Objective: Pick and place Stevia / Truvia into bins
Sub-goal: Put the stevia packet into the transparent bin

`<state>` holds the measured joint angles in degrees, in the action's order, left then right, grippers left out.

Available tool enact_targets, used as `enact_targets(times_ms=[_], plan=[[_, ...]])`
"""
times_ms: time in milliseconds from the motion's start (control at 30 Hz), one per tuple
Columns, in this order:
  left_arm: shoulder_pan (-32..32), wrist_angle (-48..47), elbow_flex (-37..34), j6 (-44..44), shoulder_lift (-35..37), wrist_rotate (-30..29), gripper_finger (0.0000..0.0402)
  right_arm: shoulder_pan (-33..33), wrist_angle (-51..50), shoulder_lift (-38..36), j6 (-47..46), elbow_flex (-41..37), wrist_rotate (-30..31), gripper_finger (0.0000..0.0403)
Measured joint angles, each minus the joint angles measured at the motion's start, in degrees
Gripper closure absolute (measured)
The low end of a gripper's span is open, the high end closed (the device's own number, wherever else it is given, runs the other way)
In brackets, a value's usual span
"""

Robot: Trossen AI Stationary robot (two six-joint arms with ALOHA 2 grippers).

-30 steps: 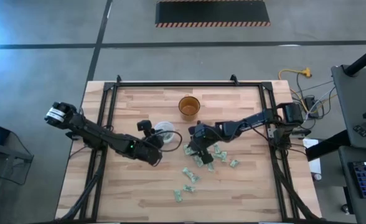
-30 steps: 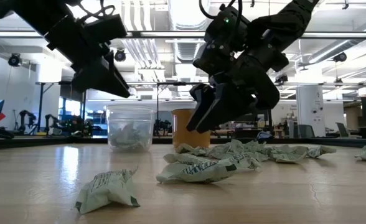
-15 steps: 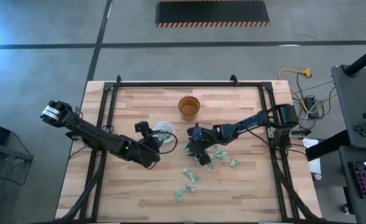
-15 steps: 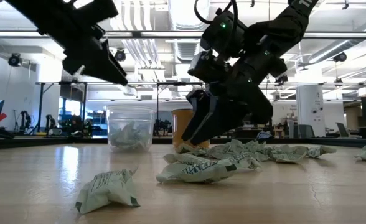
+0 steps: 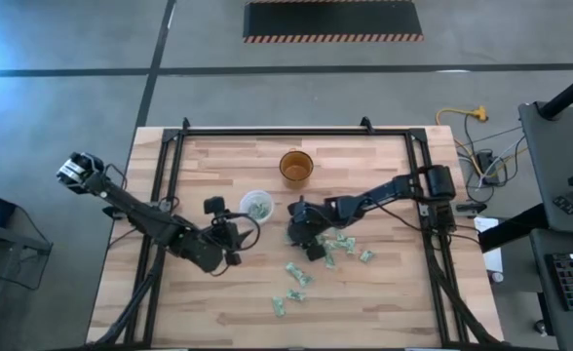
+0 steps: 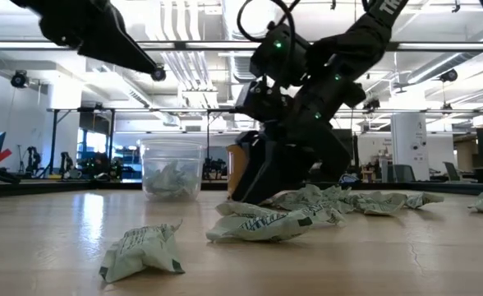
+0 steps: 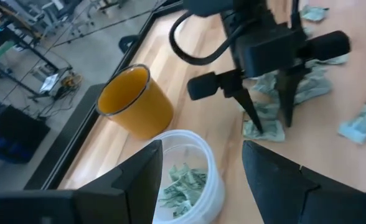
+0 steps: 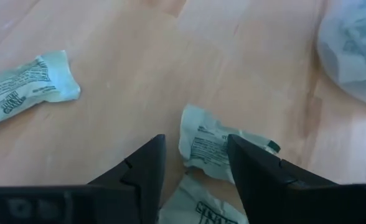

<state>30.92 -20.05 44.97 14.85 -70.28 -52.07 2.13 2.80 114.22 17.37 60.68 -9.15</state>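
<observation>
While the spread right gripper (image 5: 297,237) straddles a sachet (image 8: 217,147), the amber cup (image 5: 295,168) stands beyond the translucent cup (image 5: 257,207).

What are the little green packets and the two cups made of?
The packets look like thin matte paper: they're crumpled and creased with printing on them. The whitish cup seems to be cloudy plastic, since the packets inside show through its wall. The amber cup looks like smooth tinted plastic, though glass can't be ruled out.

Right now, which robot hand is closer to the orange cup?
Right. The right gripper is down on the sachets, just in front of the orange cup. The left gripper sits farther off, beyond the white cup.
</observation>
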Motion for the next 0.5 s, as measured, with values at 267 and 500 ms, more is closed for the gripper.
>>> enact_targets(times_ms=[267,500], plan=[[1.99,0.07,0.0,0.01,0.46,-0.31,0.0198,0.41,-2.66,-0.29,1.32,1.02,-0.23,0.0362],[2.33,0.04,-0.02,-0.04,0.8,-0.46,0.0198,1.14,-2.33,-3.2,3.51,0.97,0.48,0.0391]])
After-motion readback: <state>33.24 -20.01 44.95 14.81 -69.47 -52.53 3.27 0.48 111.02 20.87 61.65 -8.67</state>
